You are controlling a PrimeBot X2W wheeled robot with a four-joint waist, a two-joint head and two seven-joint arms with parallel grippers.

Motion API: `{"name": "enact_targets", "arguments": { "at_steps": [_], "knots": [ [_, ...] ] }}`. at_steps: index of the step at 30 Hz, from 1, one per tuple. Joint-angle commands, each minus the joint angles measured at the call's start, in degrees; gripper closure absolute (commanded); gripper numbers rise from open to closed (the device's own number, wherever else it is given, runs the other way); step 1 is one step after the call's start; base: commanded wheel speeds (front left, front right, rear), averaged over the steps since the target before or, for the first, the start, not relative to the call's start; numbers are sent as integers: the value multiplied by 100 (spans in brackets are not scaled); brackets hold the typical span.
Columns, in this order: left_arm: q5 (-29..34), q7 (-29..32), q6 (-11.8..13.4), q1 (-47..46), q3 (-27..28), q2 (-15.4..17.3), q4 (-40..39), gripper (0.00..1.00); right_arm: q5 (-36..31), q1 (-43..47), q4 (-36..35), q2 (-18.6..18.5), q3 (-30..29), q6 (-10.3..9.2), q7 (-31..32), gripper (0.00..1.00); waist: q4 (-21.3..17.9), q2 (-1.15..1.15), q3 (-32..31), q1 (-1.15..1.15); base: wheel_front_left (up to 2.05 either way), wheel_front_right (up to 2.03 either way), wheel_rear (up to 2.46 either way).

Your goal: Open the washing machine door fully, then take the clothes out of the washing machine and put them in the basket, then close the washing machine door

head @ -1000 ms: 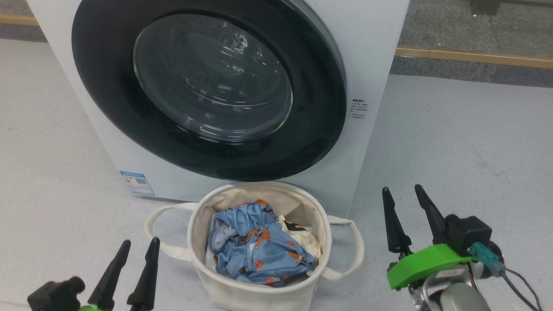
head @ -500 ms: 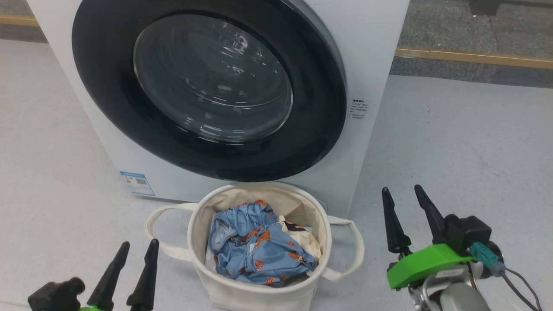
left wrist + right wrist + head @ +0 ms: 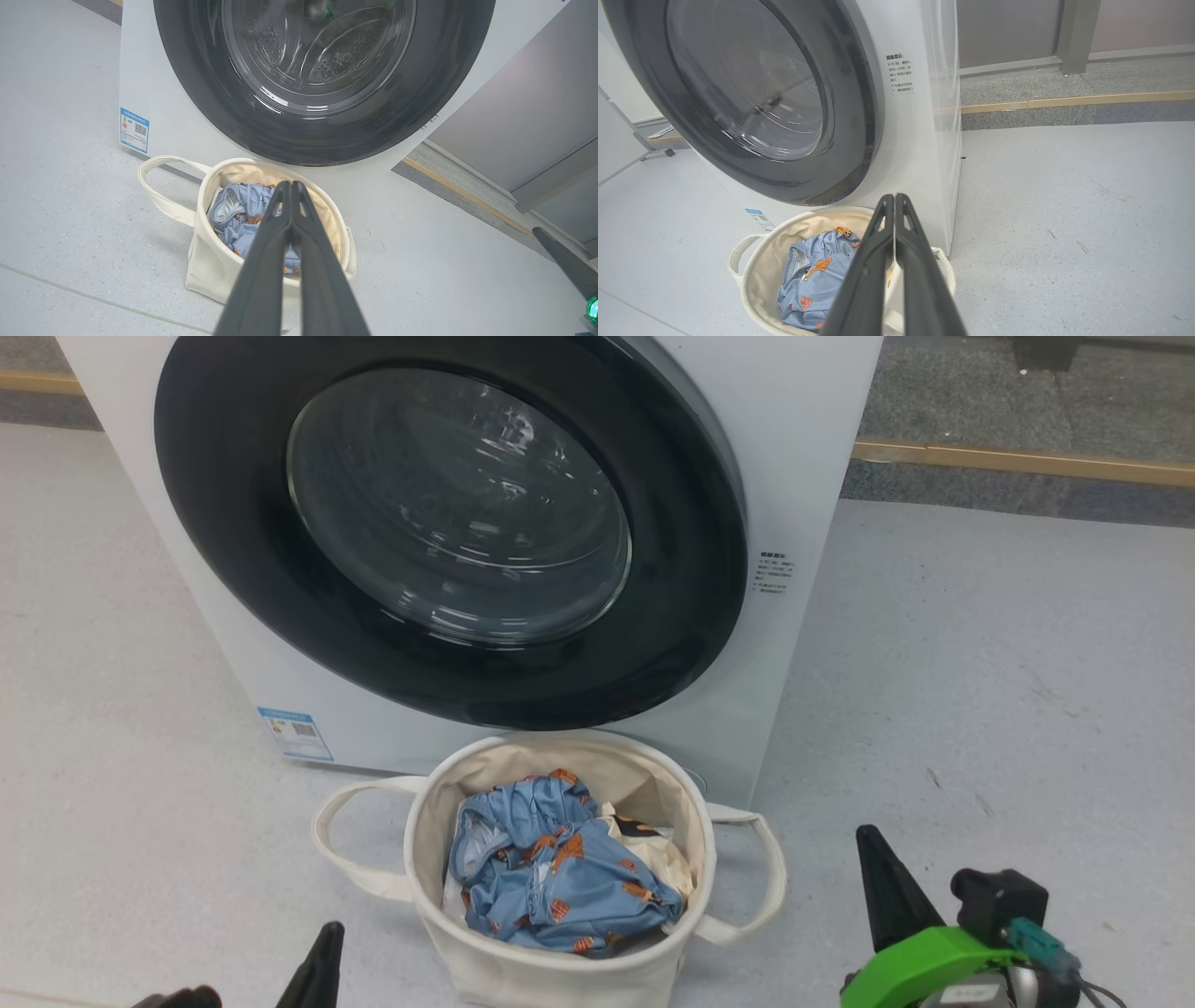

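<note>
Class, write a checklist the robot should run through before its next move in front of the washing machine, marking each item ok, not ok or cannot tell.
1. washing machine door closed flush against the washing machine: ok.
2. clothes inside the basket: ok.
3. drum empty: cannot tell, reflections hide part.
4. left gripper shut, holding nothing: ok.
5. right gripper shut, holding nothing: ok.

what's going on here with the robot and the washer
A two-armed robot faces the washing machine, whose door is shut. The blue printed clothes lie in the basket on the floor in front of it. The left fingers and right fingers are pressed together, holding nothing, low on either side of the basket. The job looks finished.
</note>
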Motion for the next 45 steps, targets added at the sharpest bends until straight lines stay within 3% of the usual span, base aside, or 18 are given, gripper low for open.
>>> {"name": "enact_targets", "arguments": {
  "at_steps": [1, 6, 45],
  "knots": [
    [-118, 24, -35, -193, 151, 43, -147, 100, 191, -259, -209, -22, -51, 0, 36, 100, -6, 0, -6, 11, 0, 0, 0],
    [-316, 83, -70, -233, 239, -26, -97, 100, 529, -266, -205, -39, -94, 0, 84, 100, -18, 0, 9, -1, 0, 0, 0],
    [-1832, 565, -349, -538, 955, -586, 255, 100, 3085, -274, -243, -112, -508, 0, 518, 100, -118, 0, 41, -2, 0, 0, 0]
  ]
}}
